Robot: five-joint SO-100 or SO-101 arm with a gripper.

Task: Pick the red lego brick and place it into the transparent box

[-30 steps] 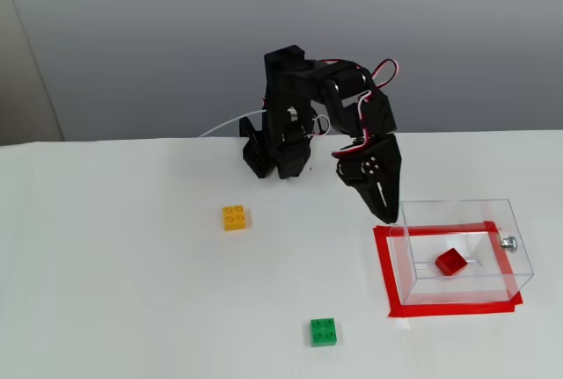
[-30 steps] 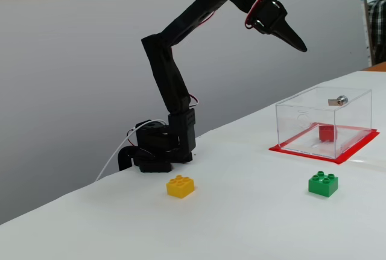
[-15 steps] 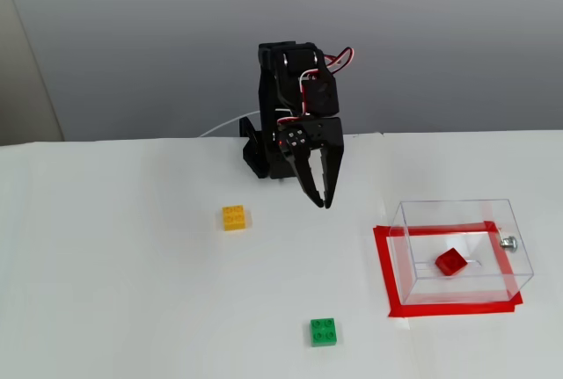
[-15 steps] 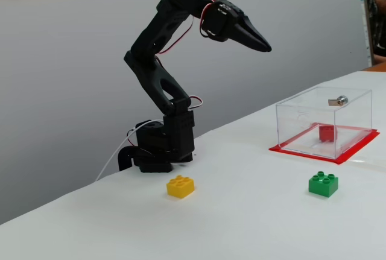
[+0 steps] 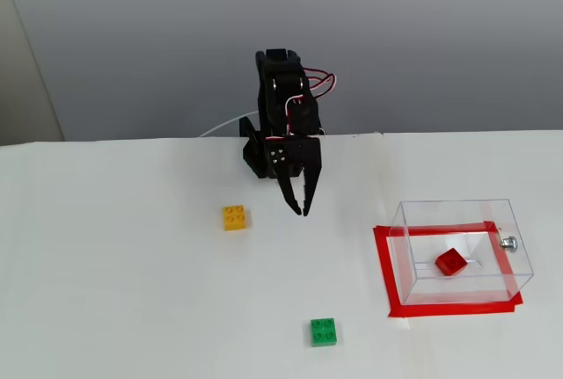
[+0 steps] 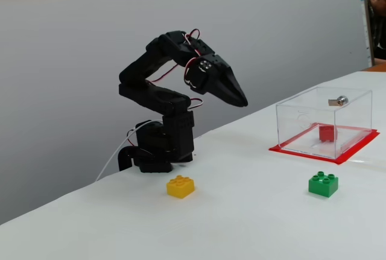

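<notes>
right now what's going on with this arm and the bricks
The small red lego brick already lies inside the clear plastic box on its red-taped patch. The black arm's gripper hangs shut and empty above the white table, away from the box. The yellow brick and green brick sit untouched.

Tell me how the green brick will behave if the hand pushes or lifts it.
The green brick looks like rigid moulded plastic, so it probably won't flex. It sits flat and low on the smooth white table, so a push would likely slide it rather than tip it. Small and probably hollow, so likely light.
</notes>
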